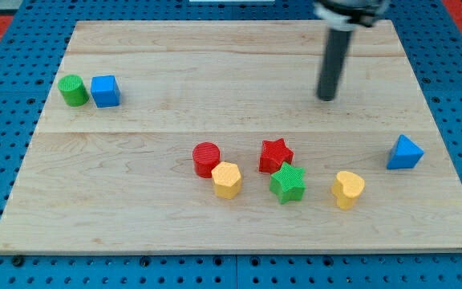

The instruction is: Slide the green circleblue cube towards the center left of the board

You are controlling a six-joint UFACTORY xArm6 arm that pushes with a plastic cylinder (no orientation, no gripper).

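The green cylinder (74,90) and the blue cube (105,91) stand side by side, touching, near the board's left edge, a little above mid-height. My tip (326,98) is far to their right, in the upper right part of the board, touching no block.
A red cylinder (207,159), a yellow hexagon block (226,179), a red star (275,155), a green star (287,182) and a yellow heart-shaped block (347,189) cluster at the lower middle. A blue triangle block (405,152) sits at the right edge of the wooden board (135,209).
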